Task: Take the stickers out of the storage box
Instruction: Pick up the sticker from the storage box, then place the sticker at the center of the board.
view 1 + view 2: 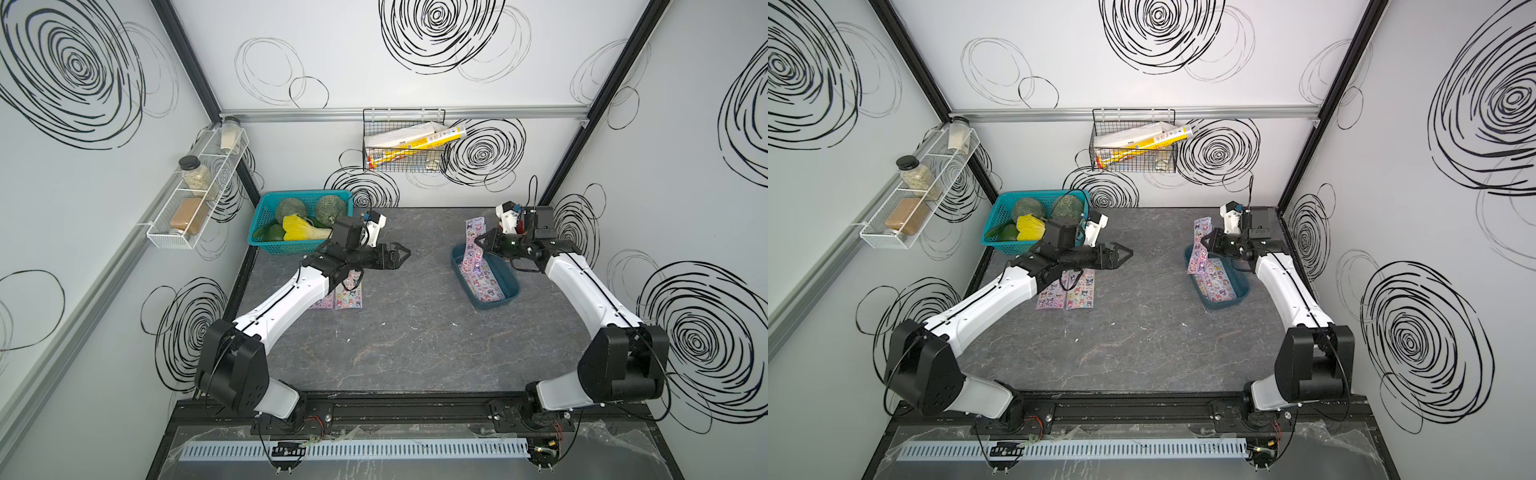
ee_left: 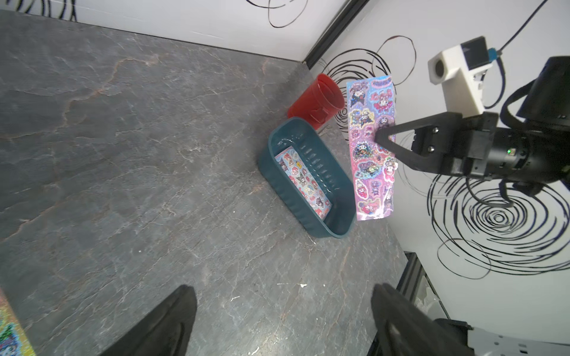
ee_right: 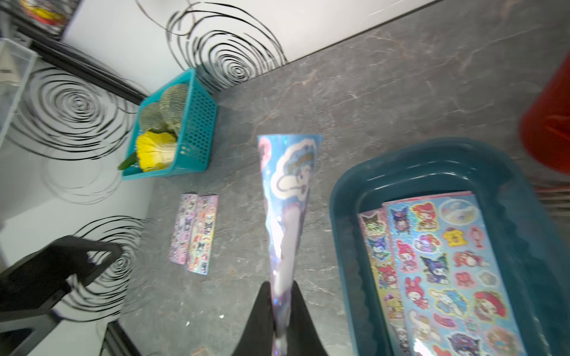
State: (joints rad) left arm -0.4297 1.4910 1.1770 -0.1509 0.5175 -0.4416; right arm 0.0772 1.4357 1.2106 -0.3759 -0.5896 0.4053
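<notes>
Right gripper (image 2: 382,138): jaws pinched on one sticker sheet (image 2: 370,172), held edge-up just above the storage box (image 2: 283,200), clear of its rim. More stickers (image 3: 438,271) lie flat inside the box. Left gripper (image 1: 401,252): jaws spread, empty, well apart from the box. Judgement: pinch firmly, carry the floppy sheet off, and lay it flat by the two laid-out sheets (image 3: 194,232) on the desk (image 1: 415,340).

White walls (image 1: 332,50) bore black scribbled spirals; tabletop (image 1: 415,332) grey, apparently marbled stone; wire basket (image 1: 436,164), white rack (image 1: 170,243) hung on walls.
</notes>
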